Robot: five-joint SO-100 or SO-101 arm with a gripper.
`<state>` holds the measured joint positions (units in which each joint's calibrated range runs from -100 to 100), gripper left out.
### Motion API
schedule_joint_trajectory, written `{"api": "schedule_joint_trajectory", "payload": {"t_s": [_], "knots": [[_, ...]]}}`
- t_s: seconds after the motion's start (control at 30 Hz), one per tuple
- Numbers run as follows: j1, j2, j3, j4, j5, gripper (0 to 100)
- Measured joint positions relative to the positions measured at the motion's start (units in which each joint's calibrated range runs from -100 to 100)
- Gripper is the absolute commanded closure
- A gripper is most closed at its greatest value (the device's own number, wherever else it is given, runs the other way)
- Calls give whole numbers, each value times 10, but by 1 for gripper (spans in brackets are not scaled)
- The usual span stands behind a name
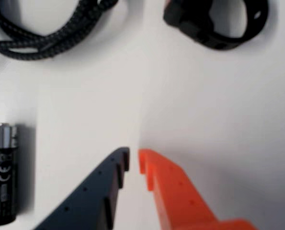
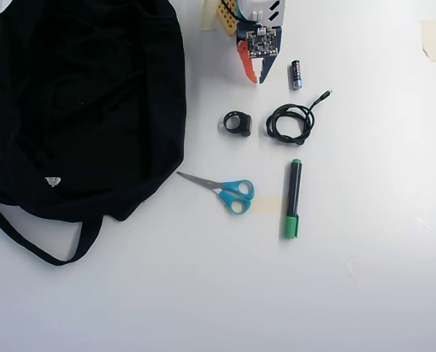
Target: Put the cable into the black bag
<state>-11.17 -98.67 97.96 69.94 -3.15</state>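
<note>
Braided black cord makes up the cable, wound in a small loose coil on the smooth white table, with one thin end and its little plug poking out toward one o'clock in the overhead view; the wrist view shows its woven, faintly speckled sheath at the upper left. Just beside the coil at nine o'clock lies a small black ring-shaped object of matte plastic, apart from the cord. At twelve o'clock from the coil sits a short cylindrical battery with a glossy black wrap and a metal cap. The gripper hangs near the ring's twelve o'clock, touching nothing; its two flat, wedge-shaped fingers, one dark blue and one orange, have their tips nearly pressed together with only a thin slit between them and nothing pinched. At six o'clock from the coil lies a green-capped marker, and toward eight o'clock blue-handled scissors with steel blades. Well apart at nine o'clock slumps the black bag, soft wrinkled fabric with a long strap and a small white tag.
</note>
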Motion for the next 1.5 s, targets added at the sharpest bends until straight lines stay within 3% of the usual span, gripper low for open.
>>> {"api": "schedule_joint_trajectory", "payload": {"t_s": [0.53, 0.8, 0.97, 1.23, 1.5], "knots": [[0, 0, 0, -7, -1, 98], [1, 22, -35, -162, -26, 97], [1, 120, -120, -287, -76, 98], [1, 340, -289, -477, -82, 98], [1, 550, -452, -560, 8, 98]]}}
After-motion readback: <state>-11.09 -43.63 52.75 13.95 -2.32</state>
